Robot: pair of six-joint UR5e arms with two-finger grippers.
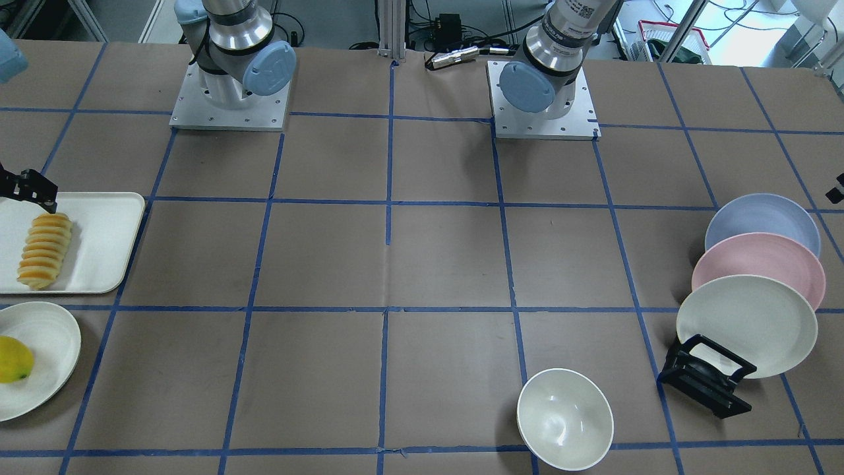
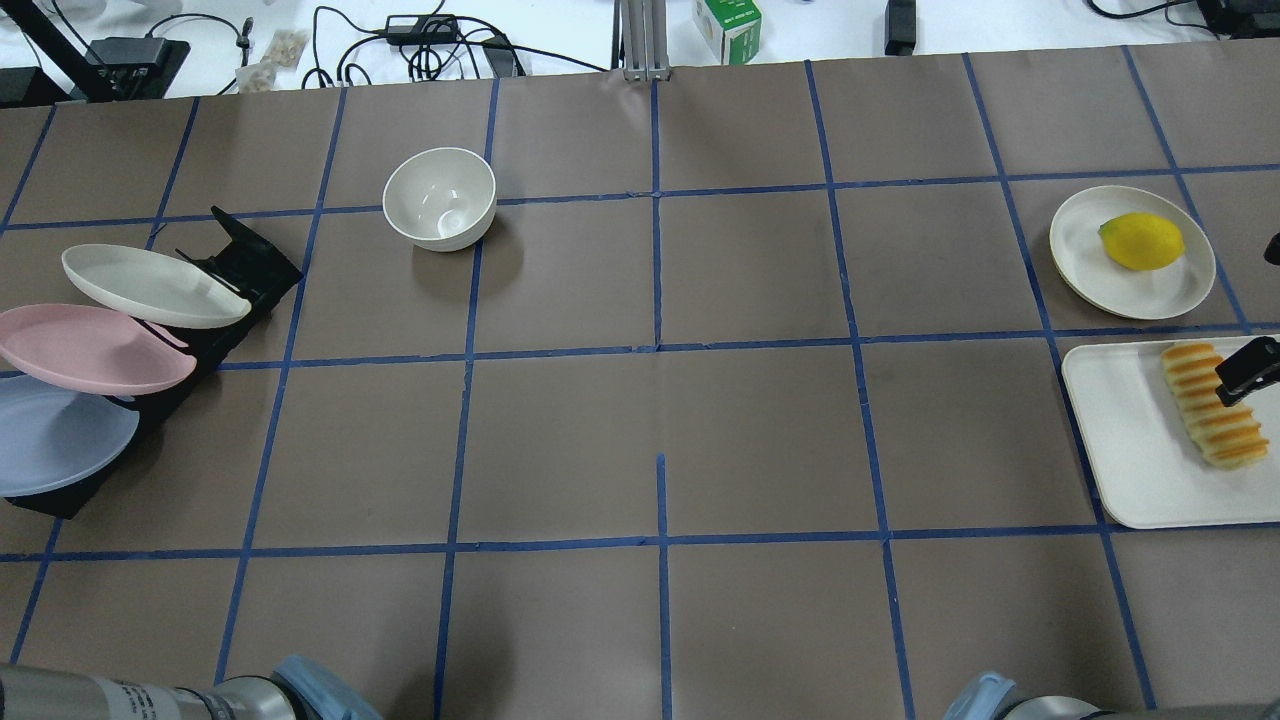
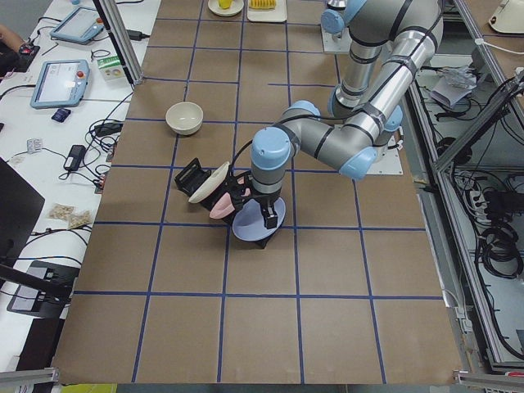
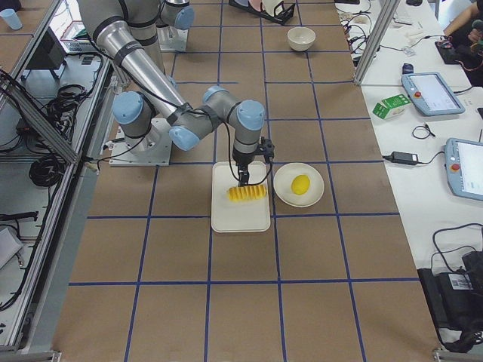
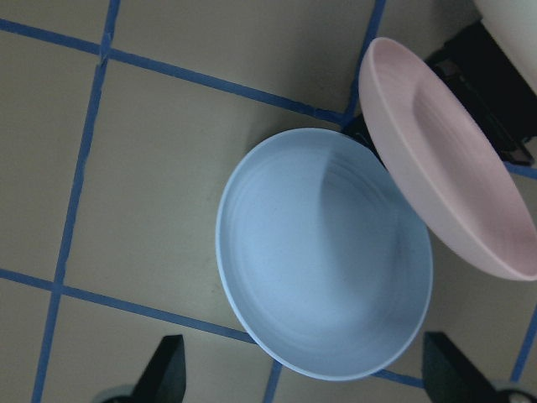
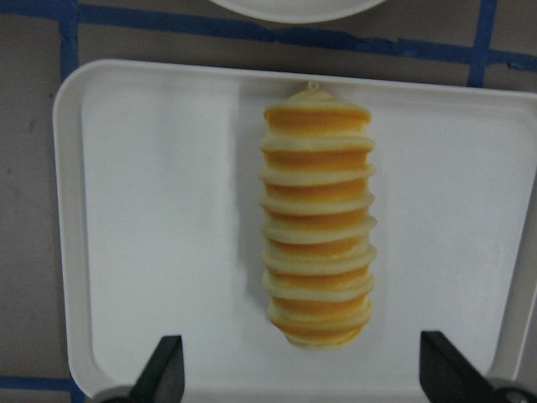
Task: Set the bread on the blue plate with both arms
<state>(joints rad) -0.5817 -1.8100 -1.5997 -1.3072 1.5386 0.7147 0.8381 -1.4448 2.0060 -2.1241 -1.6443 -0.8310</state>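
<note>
Black fingers (image 6: 165, 369) of the right gripper (image 6: 300, 376) stand spread wide apart, nothing clamped between them. The bread (image 6: 319, 222) lies directly below the gap, its long axis running away from the wrist camera. The loaf rests flat on a white rectangular tray (image 6: 151, 210), toward one long side of it. Neither finger touches the loaf.

The left gripper (image 5: 304, 376) is likewise fully parted and holds nothing. It hangs above the blue plate (image 5: 327, 260), which leans tilted in a black rack (image 1: 702, 379). The pink plate (image 5: 445, 159) overlaps it just beside, and the cream plate (image 1: 745, 323) follows at the rack's far end from the robot.

Bread and blue plate sit at opposite ends of the table (image 2: 660, 420), well apart. A lemon (image 2: 1140, 241) on a small white plate (image 2: 1085, 255) lies next to the tray. A white bowl (image 1: 564, 419) stands near the rack. Brown paper with a blue tape grid covers the table.
</note>
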